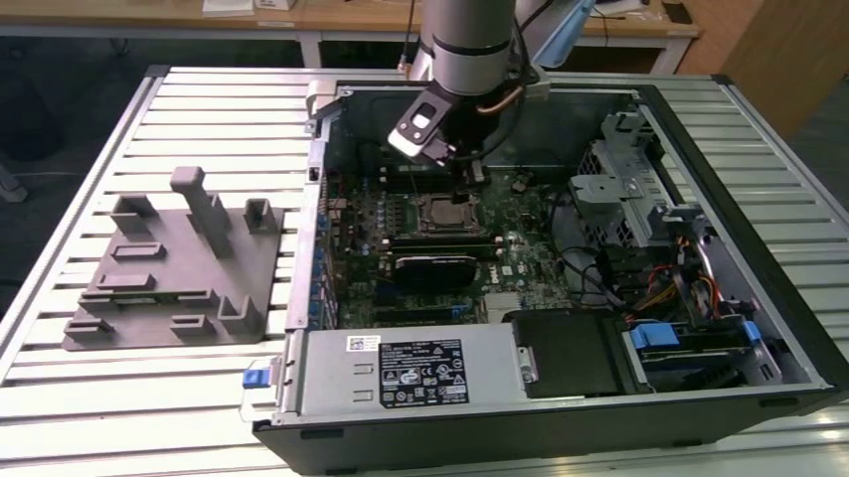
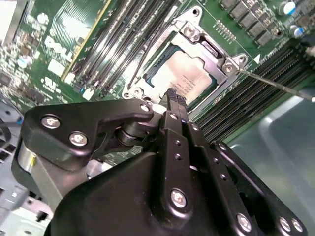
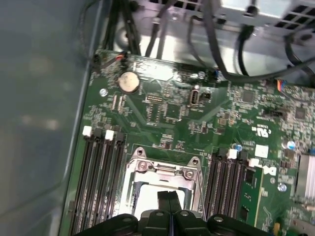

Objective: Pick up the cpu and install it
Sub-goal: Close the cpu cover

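black gripper (image 2: 175,97), fingers pressed together and holding nothing, hovers just above the cpu (image 2: 189,78), already seated in its socket (image 2: 216,91) deep in the far half of the case. the thin retention lever (image 2: 275,83) looks unlatched, so locking down seems left.

Slatted metal table (image 1: 199,109), pale wooden desk (image 1: 358,22) behind, dark floor (image 1: 119,55) at the exterior view's left.

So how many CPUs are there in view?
1. The cpu lies in the socket, right under the tips of the shut gripper; the arm hides part of the motherboard, so another could be hidden.
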### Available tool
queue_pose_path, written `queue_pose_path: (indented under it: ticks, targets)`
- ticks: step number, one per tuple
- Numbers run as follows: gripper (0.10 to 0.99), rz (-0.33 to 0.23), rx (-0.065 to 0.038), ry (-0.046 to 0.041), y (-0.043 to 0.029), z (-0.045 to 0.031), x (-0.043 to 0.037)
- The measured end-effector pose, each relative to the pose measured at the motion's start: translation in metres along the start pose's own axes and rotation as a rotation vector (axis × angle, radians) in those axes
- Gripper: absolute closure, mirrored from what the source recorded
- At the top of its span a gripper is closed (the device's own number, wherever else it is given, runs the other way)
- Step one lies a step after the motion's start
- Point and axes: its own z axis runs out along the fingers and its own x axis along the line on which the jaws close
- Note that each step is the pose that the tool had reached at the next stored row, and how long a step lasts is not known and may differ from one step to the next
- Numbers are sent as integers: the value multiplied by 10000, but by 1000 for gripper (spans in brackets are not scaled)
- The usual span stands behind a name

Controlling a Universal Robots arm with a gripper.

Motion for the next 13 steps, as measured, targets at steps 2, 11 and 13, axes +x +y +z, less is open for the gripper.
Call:
queue_pose_path:
  ticks: [2, 11, 13]
  targets:
    - [980, -331, -11, 18, 0, 1, 0]
    - [980, -1786, -61, 89, 0, 4, 0]
    - [980, -2091, -71, 103, 0, 5, 0]
